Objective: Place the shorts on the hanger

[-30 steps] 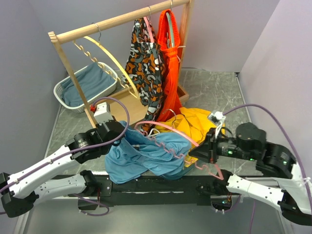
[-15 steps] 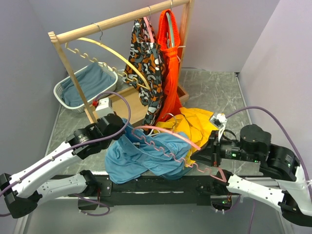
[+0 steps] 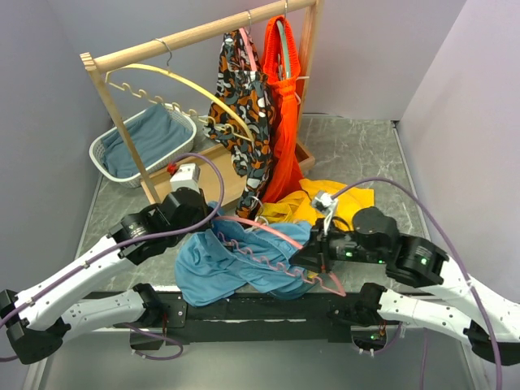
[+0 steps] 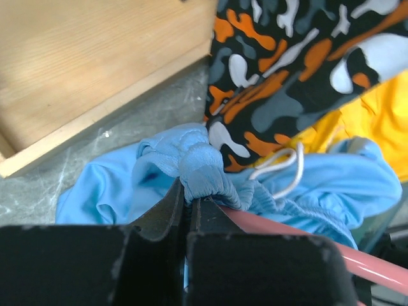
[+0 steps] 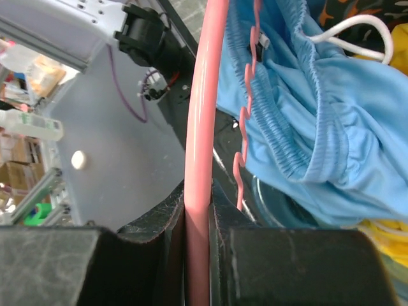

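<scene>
The sky-blue shorts (image 3: 236, 264) lie bunched at the table's near middle, also seen in the left wrist view (image 4: 115, 185) and the right wrist view (image 5: 319, 121). The pink hanger (image 3: 272, 236) lies across them, its arm passing through the waistband. My left gripper (image 3: 203, 221) is shut on the gathered waistband (image 4: 201, 169) at the shorts' left end. My right gripper (image 3: 313, 258) is shut on the hanger's pink arm (image 5: 201, 127) at its right end. The hanger's hook shows behind its pink arm.
A wooden rack (image 3: 195, 36) stands behind with a yellow hanger (image 3: 191, 93), a patterned garment (image 3: 244, 106) and an orange garment (image 3: 284, 114). A white basket (image 3: 106, 146) holds dark teal cloth. A yellow garment (image 3: 325, 203) lies right of the shorts.
My right gripper has moved left and down with the pink hanger, pushing its arm further into the shorts. My left gripper stays on the waistband. The yellow hanger on the rack has swung.
</scene>
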`<action>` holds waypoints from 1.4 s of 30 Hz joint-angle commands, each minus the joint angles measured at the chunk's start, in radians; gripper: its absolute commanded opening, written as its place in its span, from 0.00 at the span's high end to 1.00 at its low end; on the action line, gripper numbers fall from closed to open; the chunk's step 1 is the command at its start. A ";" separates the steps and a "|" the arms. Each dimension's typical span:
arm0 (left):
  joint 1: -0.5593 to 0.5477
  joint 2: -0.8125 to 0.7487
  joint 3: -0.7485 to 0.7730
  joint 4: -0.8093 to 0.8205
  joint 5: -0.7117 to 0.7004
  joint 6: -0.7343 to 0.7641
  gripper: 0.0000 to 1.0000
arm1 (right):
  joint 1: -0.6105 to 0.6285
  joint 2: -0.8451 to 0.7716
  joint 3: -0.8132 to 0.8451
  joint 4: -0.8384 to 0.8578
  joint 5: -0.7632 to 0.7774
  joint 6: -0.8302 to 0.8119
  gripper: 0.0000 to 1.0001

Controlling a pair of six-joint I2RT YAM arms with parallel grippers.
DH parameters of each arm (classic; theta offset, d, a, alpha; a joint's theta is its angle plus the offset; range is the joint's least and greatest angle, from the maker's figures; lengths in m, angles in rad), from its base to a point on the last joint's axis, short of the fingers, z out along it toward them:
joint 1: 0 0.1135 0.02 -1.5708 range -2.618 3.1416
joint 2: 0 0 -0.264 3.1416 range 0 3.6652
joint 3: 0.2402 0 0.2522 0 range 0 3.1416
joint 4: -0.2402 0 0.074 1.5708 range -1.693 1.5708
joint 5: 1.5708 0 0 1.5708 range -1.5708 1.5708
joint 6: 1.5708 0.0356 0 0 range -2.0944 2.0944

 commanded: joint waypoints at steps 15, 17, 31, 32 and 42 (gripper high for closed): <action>0.002 -0.156 -0.043 0.224 0.300 0.186 0.51 | 0.130 0.026 -0.290 0.606 0.279 -0.028 1.00; 0.002 -0.204 -0.078 0.303 0.387 0.232 0.47 | 0.129 0.042 -0.293 0.622 0.279 -0.027 1.00; -0.090 -0.161 -0.130 0.511 0.333 0.334 0.40 | 0.130 0.055 -0.319 0.642 0.292 -0.027 1.00; -0.107 -0.147 -0.126 0.515 0.266 0.338 0.40 | 0.130 0.060 -0.313 0.639 0.284 -0.028 1.00; -0.209 -0.049 -0.126 0.560 -0.022 0.309 0.46 | 0.136 0.102 -0.305 0.662 0.267 -0.039 1.00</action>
